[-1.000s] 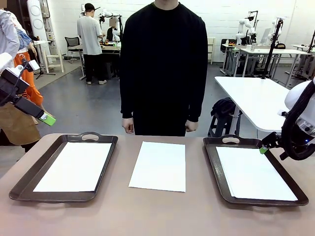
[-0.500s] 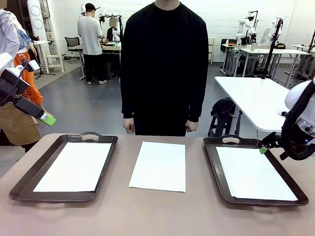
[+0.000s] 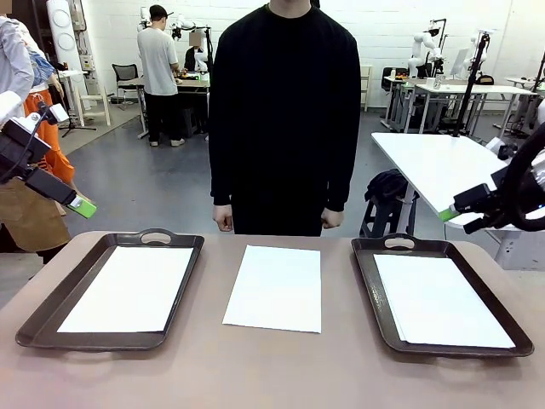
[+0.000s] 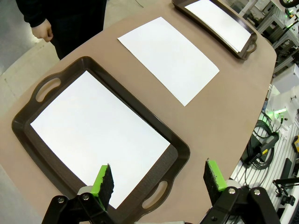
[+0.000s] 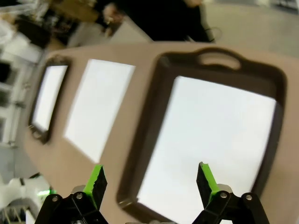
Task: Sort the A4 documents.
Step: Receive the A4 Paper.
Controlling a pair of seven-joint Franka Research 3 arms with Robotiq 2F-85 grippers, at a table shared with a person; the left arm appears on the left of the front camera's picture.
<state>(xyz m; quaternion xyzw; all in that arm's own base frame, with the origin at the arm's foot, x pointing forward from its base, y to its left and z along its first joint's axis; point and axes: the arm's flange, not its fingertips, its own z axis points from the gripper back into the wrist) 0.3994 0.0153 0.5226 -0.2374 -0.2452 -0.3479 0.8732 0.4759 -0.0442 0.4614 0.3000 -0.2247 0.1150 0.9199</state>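
Your left jaws (image 4: pixel 158 179) spread wide, empty, poised above left tray (image 4: pixel 28 108) holding one A4 sheet (image 4: pixel 96 135). Right jaws (image 5: pixel 150 183) likewise apart, nothing between, over right tray (image 5: pixel 154 107) with filed sheet (image 5: pixel 210 149). Loose sheet (image 3: pixel 275 286) beyond both, on bare surface (image 3: pixel 255 366) between trays, likely next pick.

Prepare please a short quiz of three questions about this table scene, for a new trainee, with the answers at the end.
1. True or false: every white sheet lies inside a tray.
2. How many dark brown trays are on the table?
3. Which describes the left gripper? A) shut on a sheet B) open, holding nothing C) pressing on the table

Key:
1. False. The middle sheet lies directly on the table, between the left tray and the right tray.
2. Two, each holding paper.
3. B. The right gripper is open too.
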